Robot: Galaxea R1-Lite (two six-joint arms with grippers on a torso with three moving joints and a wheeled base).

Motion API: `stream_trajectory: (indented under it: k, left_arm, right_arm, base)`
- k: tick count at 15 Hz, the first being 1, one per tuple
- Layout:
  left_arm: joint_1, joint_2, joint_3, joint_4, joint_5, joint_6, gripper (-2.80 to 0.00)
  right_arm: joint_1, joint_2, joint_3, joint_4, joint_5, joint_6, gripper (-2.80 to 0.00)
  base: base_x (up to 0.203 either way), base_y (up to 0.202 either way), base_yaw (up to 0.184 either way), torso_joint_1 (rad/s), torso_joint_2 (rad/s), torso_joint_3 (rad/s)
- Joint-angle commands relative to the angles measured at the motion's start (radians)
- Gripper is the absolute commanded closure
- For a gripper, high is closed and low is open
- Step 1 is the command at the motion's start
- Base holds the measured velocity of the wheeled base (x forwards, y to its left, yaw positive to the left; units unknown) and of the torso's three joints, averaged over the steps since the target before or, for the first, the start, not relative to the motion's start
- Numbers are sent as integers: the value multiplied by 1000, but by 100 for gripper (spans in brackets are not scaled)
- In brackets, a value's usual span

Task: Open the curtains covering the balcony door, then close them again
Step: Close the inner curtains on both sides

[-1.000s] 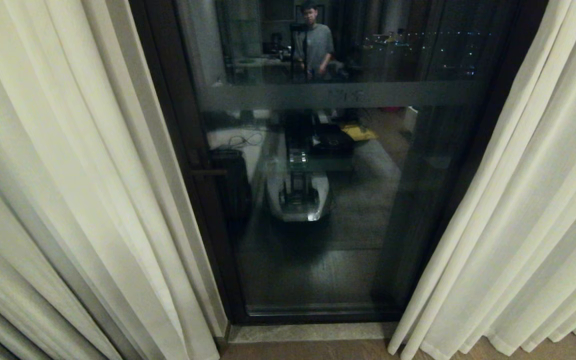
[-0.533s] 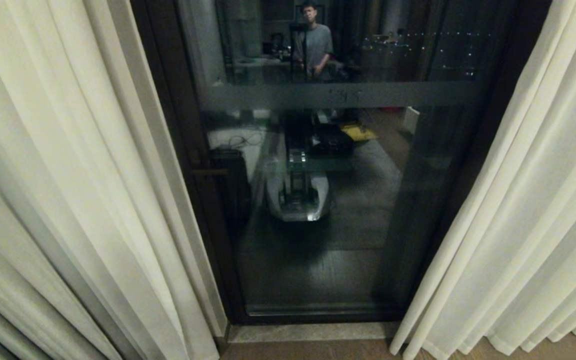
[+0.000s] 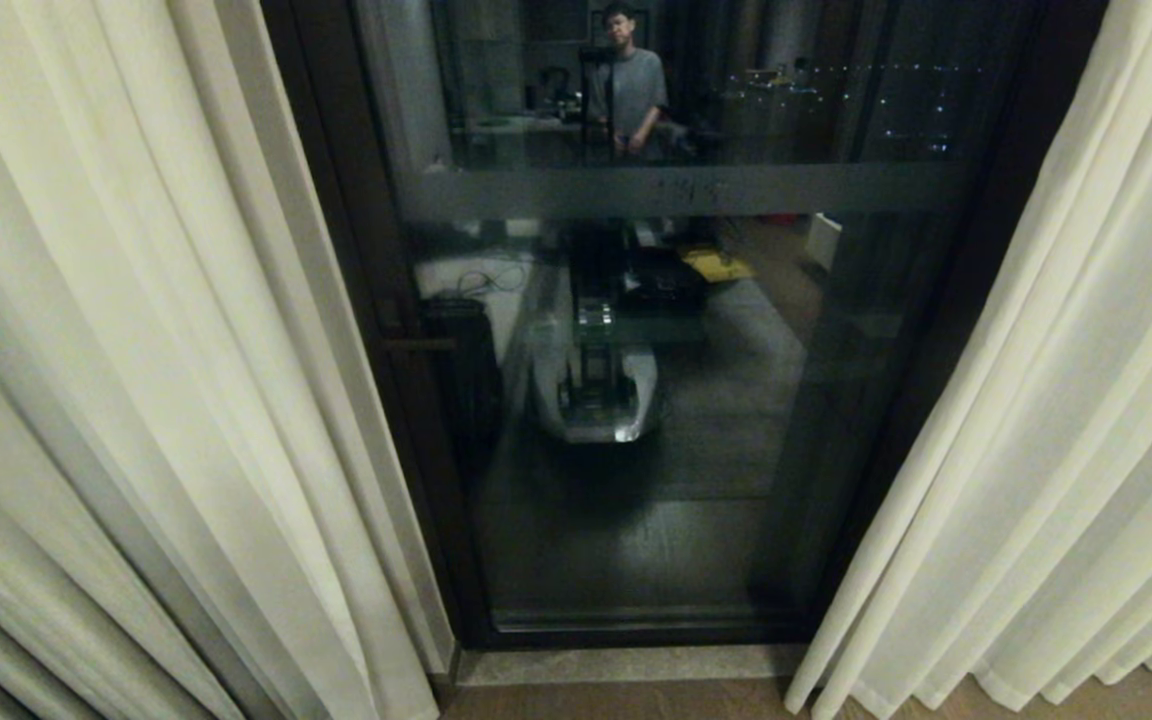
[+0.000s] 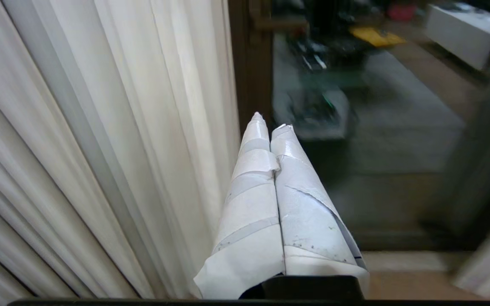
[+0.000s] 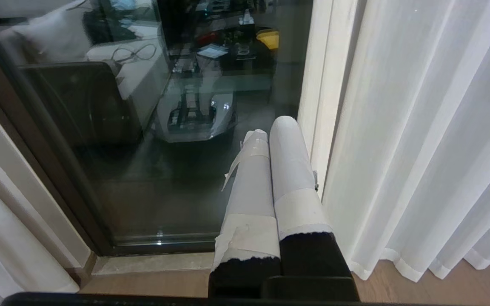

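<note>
The curtains hang parted in the head view: the left panel (image 3: 136,350) and the right panel (image 3: 1066,400) frame the bare glass of the balcony door (image 3: 696,520). Neither arm shows in the head view. My left gripper (image 4: 270,121) is shut and empty, its taped fingers pointing at the door's dark frame just beside the left panel's inner edge (image 4: 177,127). My right gripper (image 5: 269,129) is also shut on nothing and sits low in front of the glass (image 5: 100,161), close beside the right panel's inner edge (image 5: 355,127).
A pale stone threshold (image 3: 626,663) runs under the door, with wood floor (image 5: 398,289) in front of it. A dark handle (image 3: 416,343) sits on the door's left frame. The glass mirrors a standing person (image 3: 631,90) and my own base (image 3: 596,400).
The head view has not shifted. The curtains hang as before, and no arm has come into that view.
</note>
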Motion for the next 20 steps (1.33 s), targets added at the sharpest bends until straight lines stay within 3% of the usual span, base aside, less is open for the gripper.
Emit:
stream_trajectory:
  k: [1,5,11,15,18,19,20]
  left_arm:
    - [1,0,-11,-47,4,7,0]
    - [0,43,-156,-28,17,1,0]
    - [-1,466,-442,-37,54,-2,0]
    - [14,805,-603,-179,181,-1,0]
    - [79,1017,-685,-341,261,-3,0]
    - [112,1079,-704,-394,272,-10,-280]
    - [145,1137,-723,-446,278,-24,-280]
  right_arm:
    - [0,1,0,1,0,1,0]
    - [0,1,0,0,0,1,0]
    - [0,1,0,-1,0,1,0]
    - [0,1,0,-1,0,1,0]
    - [0,1,0,-1,0,1,0]
    - [0,1,0,-1,0,1,0]
    - [0,1,0,-1,0,1,0]
  base:
    - [0,0,0,0,0,0]
    - [0,0,0,0,0,0]
    - [0,0,0,0,0,0]
    - [0,0,0,0,0,0]
    - [0,0,0,0,0,0]
    - [0,0,0,0,0,0]
    - [0,0,0,0,0,0]
